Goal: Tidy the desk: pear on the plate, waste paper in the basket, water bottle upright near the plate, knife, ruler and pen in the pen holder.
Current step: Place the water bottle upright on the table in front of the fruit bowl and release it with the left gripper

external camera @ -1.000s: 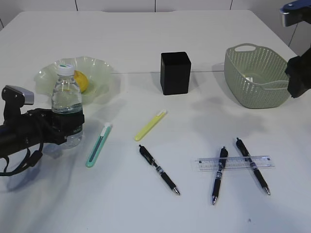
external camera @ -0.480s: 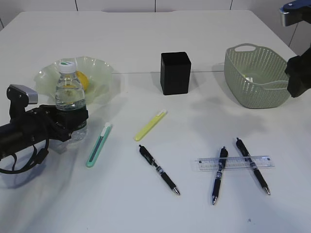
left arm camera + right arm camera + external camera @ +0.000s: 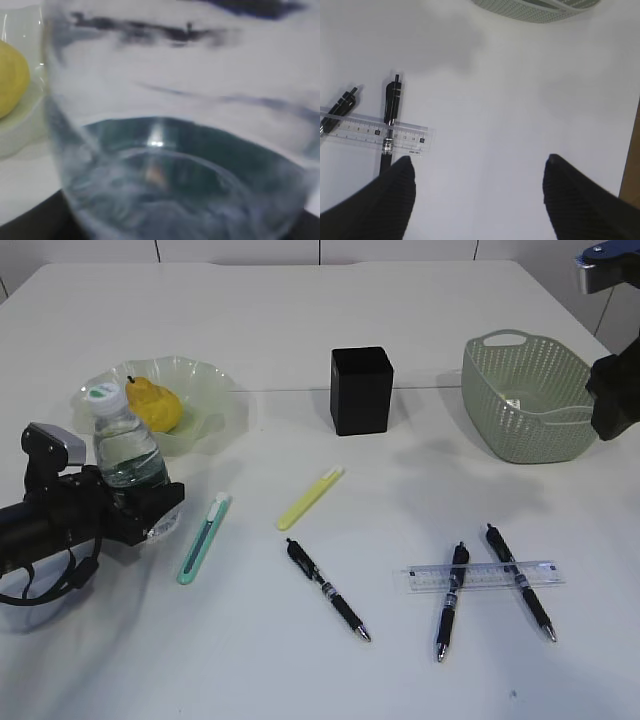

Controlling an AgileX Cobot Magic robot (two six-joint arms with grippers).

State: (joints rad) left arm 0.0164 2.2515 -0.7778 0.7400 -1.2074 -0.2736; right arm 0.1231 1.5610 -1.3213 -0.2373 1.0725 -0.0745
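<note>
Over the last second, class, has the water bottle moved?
Yes. The bottle, held in the left tool, has tilted left, its cap clearing the pear on the fixed plate.

My left wrist view is basically all water bottle (image 3: 170, 150), blurry and cropped on every side, so I can barely see the left tool's fingers. The pear (image 3: 10, 77) is cut off at the frame's left edge. The right arm (image 3: 612, 390) runs off the exterior view.
</note>
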